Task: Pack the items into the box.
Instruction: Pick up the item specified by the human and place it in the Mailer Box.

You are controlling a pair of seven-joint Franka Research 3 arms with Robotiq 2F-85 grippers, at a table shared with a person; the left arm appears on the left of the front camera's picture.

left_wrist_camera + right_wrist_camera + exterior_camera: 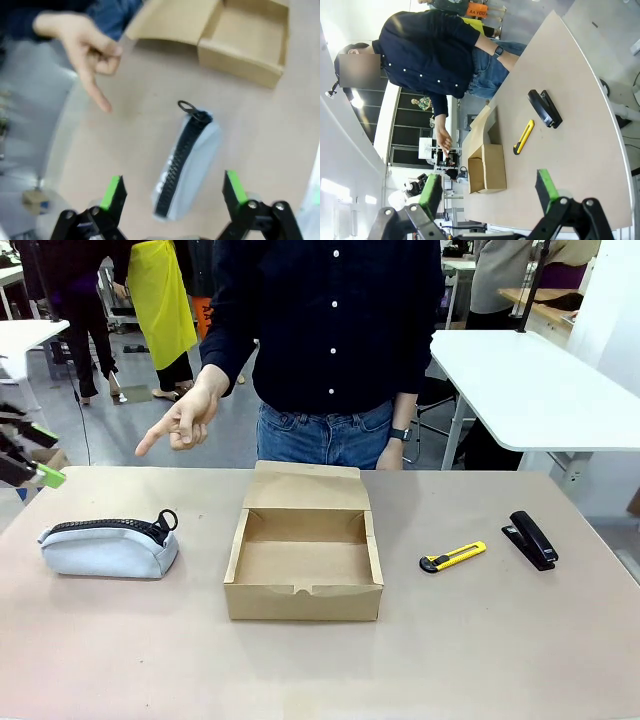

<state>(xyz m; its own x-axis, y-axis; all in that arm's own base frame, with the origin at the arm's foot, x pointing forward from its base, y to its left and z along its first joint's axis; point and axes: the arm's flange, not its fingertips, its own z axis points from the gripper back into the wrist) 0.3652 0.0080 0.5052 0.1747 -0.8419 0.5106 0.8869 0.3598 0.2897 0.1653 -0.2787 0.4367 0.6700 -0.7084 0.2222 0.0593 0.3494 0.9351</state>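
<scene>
From my station I see the left gripper with its green-padded fingers standing wide apart and gripping nothing. It hangs over the soft light-grey fabric pouch with a black zipper and loop. In its wrist view the pouch lies between the two pads, clear of both. The pouch rests on the pale wooden table on my left side, zipper uppermost. Its loop end is turned toward the shallow brown cardboard box, and pouch and box are apart. The box sits in the middle of the table with its hinged flap lid folded back toward the person, so I can see its bare floor. To the right of the box, not touching it, lies the slim yellow-and-black utility knife. It is angled on the tabletop, black end nearer me. A black stapler lies just beyond it, further right. The right gripper is also spread apart and holds nothing, well back from the table's things. Across the table, the person's hand is raised over the far edge. Its index finger points down toward the pouch's side of the table.
</scene>
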